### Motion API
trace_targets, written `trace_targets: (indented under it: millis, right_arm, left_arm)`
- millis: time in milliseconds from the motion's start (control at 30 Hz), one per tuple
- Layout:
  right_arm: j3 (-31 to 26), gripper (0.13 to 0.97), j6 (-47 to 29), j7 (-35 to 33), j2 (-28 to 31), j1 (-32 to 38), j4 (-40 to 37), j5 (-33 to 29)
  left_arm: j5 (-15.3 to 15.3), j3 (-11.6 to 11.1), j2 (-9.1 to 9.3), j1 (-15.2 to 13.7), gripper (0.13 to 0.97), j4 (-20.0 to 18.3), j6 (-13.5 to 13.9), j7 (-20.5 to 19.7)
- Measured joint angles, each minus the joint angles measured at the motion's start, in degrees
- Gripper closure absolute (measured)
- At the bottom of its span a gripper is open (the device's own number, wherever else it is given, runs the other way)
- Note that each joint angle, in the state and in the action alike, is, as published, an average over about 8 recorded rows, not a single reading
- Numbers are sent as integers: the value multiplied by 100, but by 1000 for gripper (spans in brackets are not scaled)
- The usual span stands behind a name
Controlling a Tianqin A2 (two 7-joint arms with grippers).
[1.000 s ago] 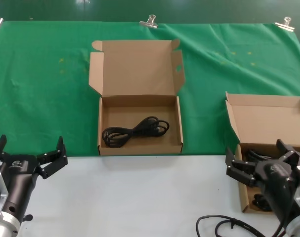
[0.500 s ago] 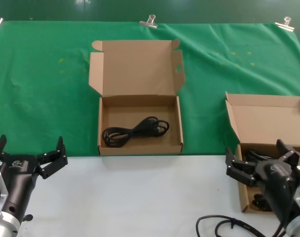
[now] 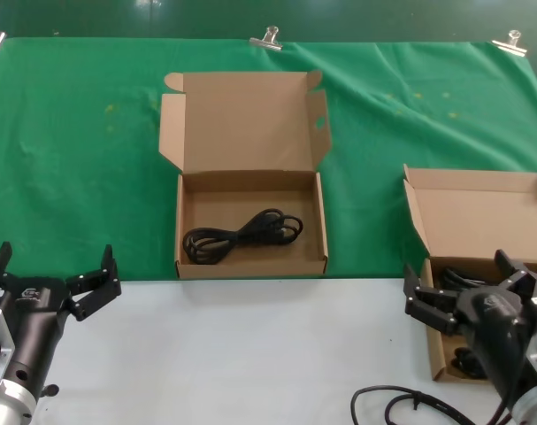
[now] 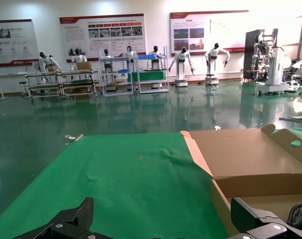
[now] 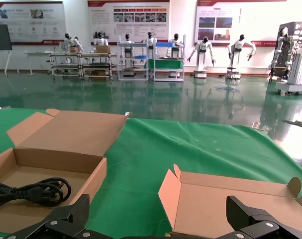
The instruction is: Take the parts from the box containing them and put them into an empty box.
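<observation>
The centre box (image 3: 187,230), with wide slotted lid flaps, stands open on the green cloth with one black cord (image 3: 241,235) lying in it. The right box (image 3: 480,217), with narrow plain lid flaps, holds more black cords (image 3: 452,279), partly hidden by my arm. My right gripper (image 3: 461,276) is open and empty, hovering over that box's near part. My left gripper (image 3: 54,267) is open and empty at the near left over the white table. The right wrist view shows the centre box (image 5: 56,134), its cord (image 5: 36,191) and the right box's lid (image 5: 230,199).
The green cloth (image 3: 73,159) covers the far table, held by metal clips (image 3: 266,37) at the back edge. White tabletop (image 3: 250,345) lies in front. The robot's thick black cable (image 3: 401,403) loops at the near right.
</observation>
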Motion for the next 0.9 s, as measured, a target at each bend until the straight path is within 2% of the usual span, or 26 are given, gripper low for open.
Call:
trace_targets:
  millis: [900]
  right_arm:
    - [0, 129, 0, 0, 0, 0, 0, 0]
  left_arm:
    - [0, 0, 0, 0, 132, 0, 0, 0]
